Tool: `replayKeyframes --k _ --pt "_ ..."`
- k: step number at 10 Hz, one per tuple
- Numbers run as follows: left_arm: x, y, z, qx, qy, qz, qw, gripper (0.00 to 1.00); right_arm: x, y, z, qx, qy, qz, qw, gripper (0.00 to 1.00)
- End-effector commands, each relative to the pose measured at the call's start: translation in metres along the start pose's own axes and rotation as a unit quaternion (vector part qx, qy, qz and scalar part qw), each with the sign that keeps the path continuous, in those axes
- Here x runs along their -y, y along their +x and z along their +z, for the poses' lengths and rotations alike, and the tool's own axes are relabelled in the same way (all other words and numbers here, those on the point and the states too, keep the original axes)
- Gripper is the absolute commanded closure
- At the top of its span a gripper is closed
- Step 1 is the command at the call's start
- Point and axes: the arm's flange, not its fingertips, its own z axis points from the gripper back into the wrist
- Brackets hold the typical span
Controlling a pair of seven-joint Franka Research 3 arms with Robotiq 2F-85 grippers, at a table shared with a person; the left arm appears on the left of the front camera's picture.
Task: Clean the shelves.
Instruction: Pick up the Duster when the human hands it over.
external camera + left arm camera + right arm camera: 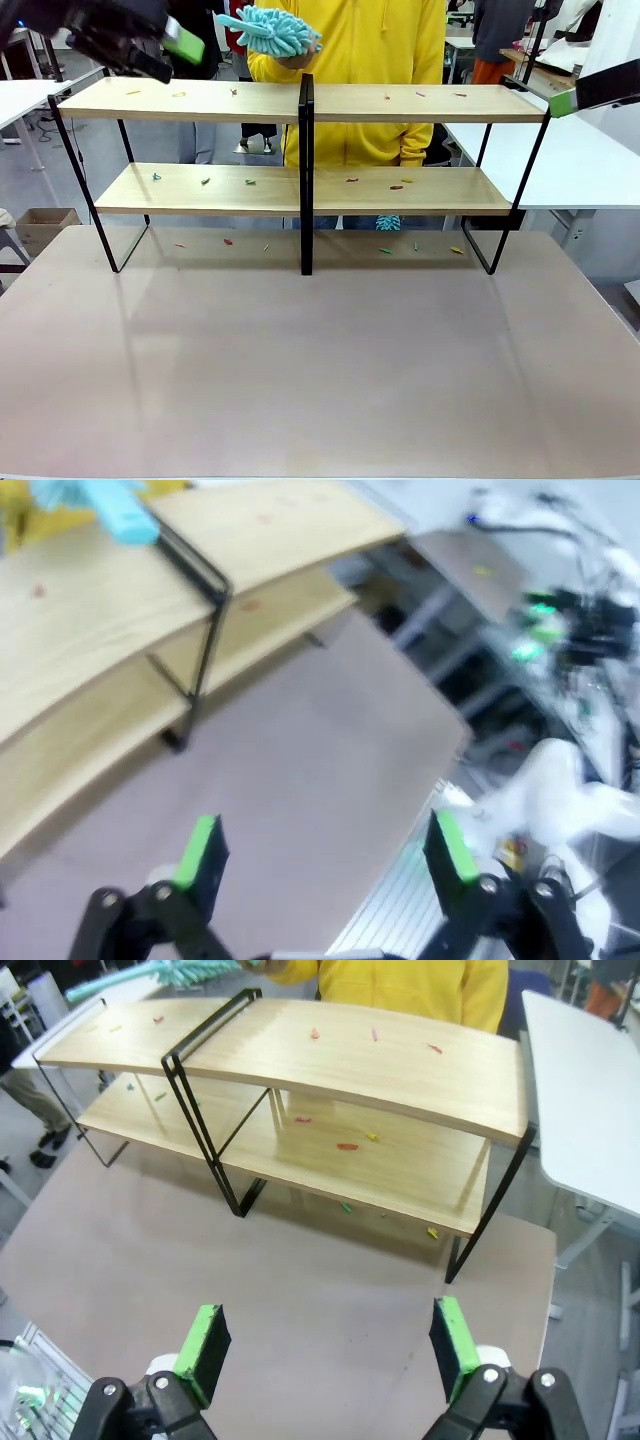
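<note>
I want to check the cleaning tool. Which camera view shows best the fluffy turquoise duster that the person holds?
The front view: the fluffy turquoise duster shows its whole head sharply there, above the light-wood shelves. The left wrist view shows a blurred part at its top edge; the right wrist view crops it too.

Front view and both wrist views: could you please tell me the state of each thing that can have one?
shelves: upright on the table, both boards dotted with small coloured scraps, not yet clean.
duster: held by the person, raised above the top board.
left hand: open, empty.
right hand: open, empty.
table: some scraps lying under the shelves.
</note>
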Motion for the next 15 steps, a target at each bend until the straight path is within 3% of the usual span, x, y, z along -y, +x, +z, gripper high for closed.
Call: replayKeyframes --k 1,2,3,4,6,8,9,10,13,15 --pt "-0.058 0.036 -0.005 -0.118 -0.111 0.035 0.986 0.00 0.000 0.000 0.001 -0.001 0.001 0.001 1.000 0.00" --pt "-0.071 0.041 -0.014 -0.117 -0.131 0.070 0.982 0.00 0.000 0.000 0.001 -0.001 0.001 0.001 1.000 0.00" --pt "-0.070 0.031 -0.017 -0.092 -0.075 0.105 0.987 0.00 0.000 0.000 0.001 -0.001 0.001 0.001 1.000 0.00" --pt "-0.047 0.020 0.003 -0.053 -0.132 0.037 0.989 0.00 0.000 0.000 0.001 -0.001 0.001 0.001 1.000 0.00" --pt "-0.075 0.031 -0.021 -0.090 -0.149 0.124 0.977 0.00 0.000 0.000 0.001 -0.001 0.001 0.001 1.000 0.00" --pt "-0.107 0.074 -0.025 -0.113 -0.230 0.303 0.918 0.00 0.000 0.000 0.001 -0.001 0.001 0.001 1.000 0.00" --pt "-0.120 0.092 -0.028 -0.134 -0.292 0.321 0.891 0.00 0.000 0.000 0.001 -0.001 0.001 0.001 1.000 0.00" --pt "-0.128 0.107 -0.034 -0.116 -0.247 0.365 0.890 0.00 0.000 0.000 0.001 -0.001 0.001 0.001 1.000 0.00" --pt "-0.139 0.125 -0.074 -0.134 -0.164 0.401 0.891 0.00 0.000 0.000 0.001 -0.001 0.001 0.001 1.000 0.00" --pt "-0.147 0.131 -0.086 -0.105 -0.127 0.425 0.890 0.00 0.000 0.000 0.001 -0.001 0.001 0.001 1.000 0.00"
